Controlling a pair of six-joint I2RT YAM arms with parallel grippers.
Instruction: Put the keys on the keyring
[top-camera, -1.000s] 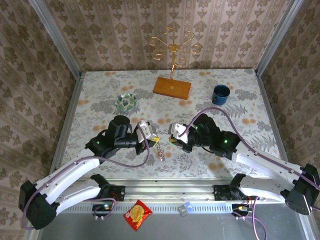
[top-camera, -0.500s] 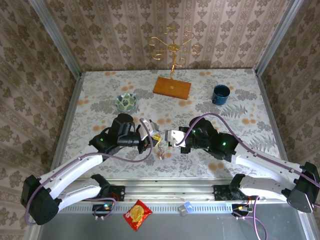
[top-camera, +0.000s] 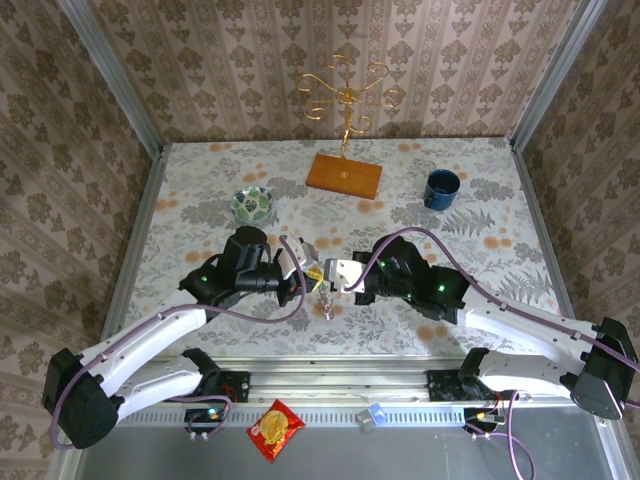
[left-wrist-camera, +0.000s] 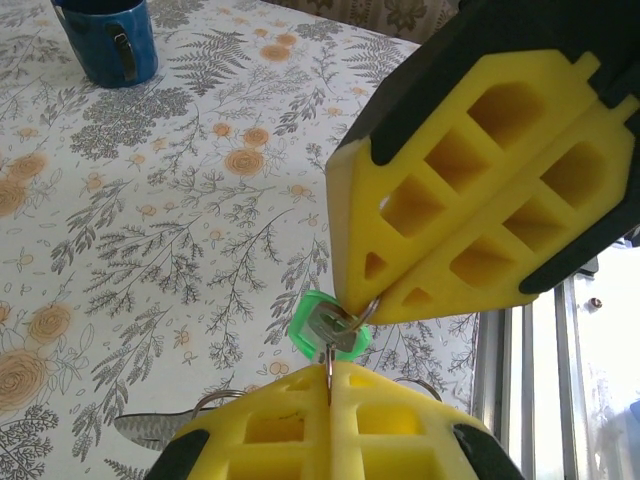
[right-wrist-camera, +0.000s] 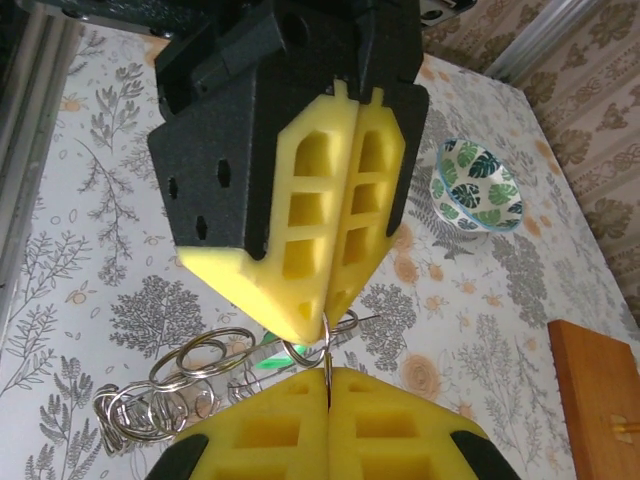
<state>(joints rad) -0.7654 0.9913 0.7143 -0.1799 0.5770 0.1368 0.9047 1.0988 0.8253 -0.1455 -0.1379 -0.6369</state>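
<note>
While left, right jaws pinch thin grey keyring (left-wrist-camera: 328, 362), green-headed key (left-wrist-camera: 326, 327) hangs between; blade silvery.

Blue mug (top-camera: 441, 188), bowl (top-camera: 254, 206) and gold stand (top-camera: 345, 100) sit apart.

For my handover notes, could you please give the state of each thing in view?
Left gripper, shut on thin grey metal keyring.
Right gripper, shut on keyring.
Green-headed metal key, hanging between grippers.
Round blue mug, upright.
Green-white patterned bowl, upright.

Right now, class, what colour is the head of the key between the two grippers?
Bright green; the key's head shows best in the left wrist view.
</note>
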